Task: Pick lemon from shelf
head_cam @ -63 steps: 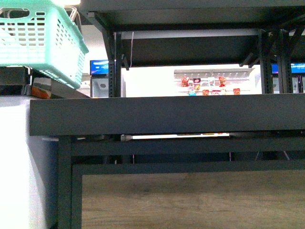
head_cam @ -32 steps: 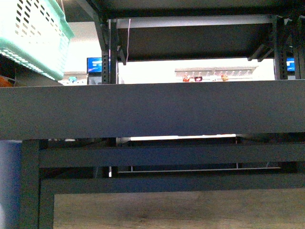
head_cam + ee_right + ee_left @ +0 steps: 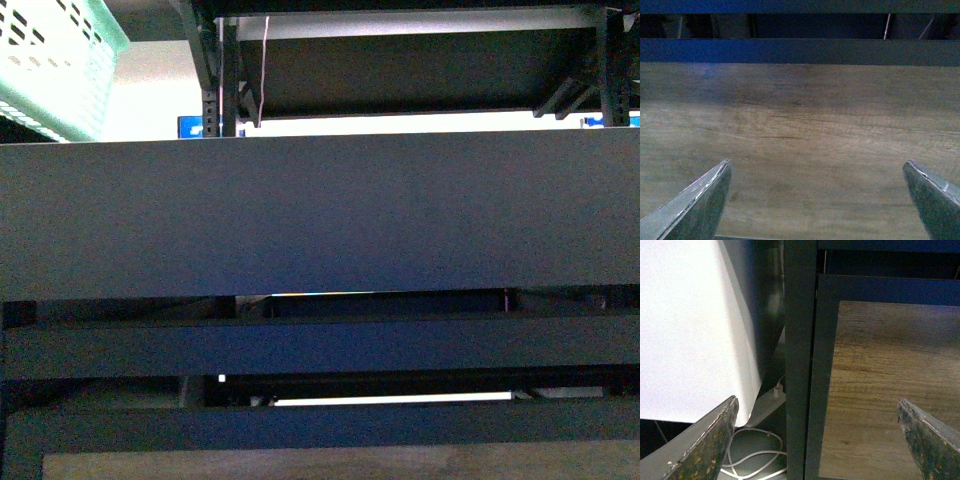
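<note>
L gripper (image 3: 816, 401) & R gripper (image 3: 816, 163) both spread wide, empty, facing shelf (image 3: 320, 215) wood panel (image 3: 805, 130).

I can read no text, label or number on the shelf (image 3: 320, 215) or the green basket (image 3: 55, 70); the small blue screen (image 3: 190, 126) is illegible
</note>
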